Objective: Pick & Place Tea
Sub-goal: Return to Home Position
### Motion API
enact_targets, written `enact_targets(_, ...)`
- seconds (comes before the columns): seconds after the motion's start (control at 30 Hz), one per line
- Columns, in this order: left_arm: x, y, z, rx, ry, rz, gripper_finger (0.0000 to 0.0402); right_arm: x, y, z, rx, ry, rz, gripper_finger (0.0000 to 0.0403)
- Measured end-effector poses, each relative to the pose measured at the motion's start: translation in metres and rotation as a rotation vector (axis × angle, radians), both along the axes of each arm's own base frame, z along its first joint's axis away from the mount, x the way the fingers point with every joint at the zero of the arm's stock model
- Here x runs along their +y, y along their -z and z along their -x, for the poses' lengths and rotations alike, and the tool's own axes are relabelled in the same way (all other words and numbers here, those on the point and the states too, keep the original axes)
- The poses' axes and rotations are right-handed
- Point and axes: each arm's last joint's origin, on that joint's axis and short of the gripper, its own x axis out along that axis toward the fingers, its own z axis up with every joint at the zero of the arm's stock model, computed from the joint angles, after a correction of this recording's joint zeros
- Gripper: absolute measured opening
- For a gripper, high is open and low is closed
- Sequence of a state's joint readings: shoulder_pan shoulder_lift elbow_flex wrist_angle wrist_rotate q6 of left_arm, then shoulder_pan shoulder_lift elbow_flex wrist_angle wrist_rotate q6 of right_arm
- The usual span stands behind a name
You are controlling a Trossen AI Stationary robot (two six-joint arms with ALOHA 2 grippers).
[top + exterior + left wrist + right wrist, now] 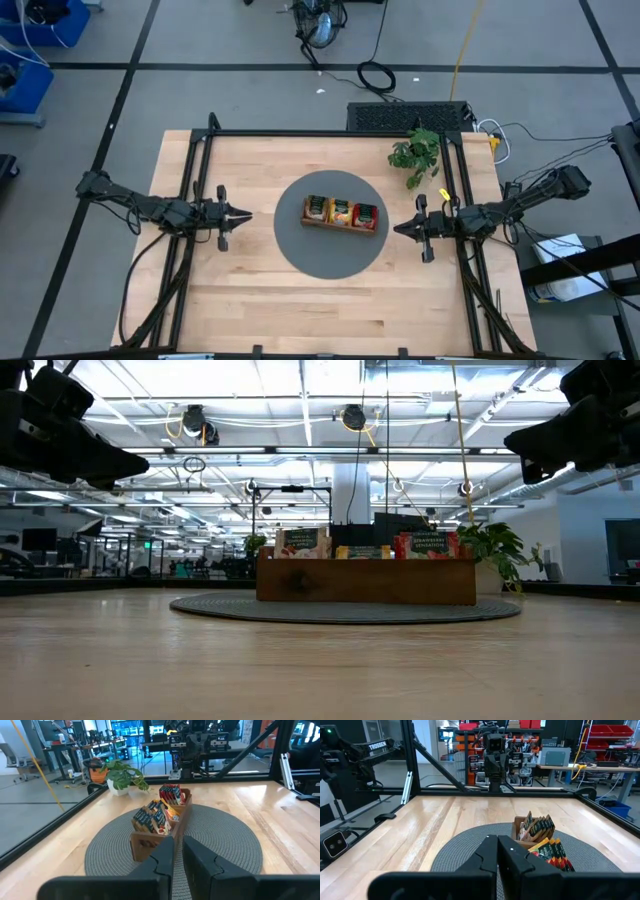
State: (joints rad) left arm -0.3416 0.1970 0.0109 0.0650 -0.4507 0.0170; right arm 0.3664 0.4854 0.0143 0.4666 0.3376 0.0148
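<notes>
A brown wooden tray stands on a round grey mat at the table's middle. The tea stands upright in its three compartments: green-and-tan sachets on the left, orange ones in the middle, red ones on the right. My left gripper hovers left of the mat, pointing level at the tray, its fingers drawn together to a thin slit with nothing between them. My right gripper hovers at the mat's right rim, shut and holding nothing, also pointing at the tray.
A small green potted plant stands at the far right of the table, just beyond the mat. Black frame rails run along the far edge and both sides. Bare wood lies between the mat and the near edge.
</notes>
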Motion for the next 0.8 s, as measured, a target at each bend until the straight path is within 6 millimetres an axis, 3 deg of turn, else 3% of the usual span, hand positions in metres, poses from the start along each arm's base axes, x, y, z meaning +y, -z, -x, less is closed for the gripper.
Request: enact_targets(0.8, 0.0000, 0.0000, 0.0000, 0.000, 0.000, 0.001, 0.0044, 0.0000, -0.0001, 0.0000, 0.000, 0.000, 0.000, 0.0000)
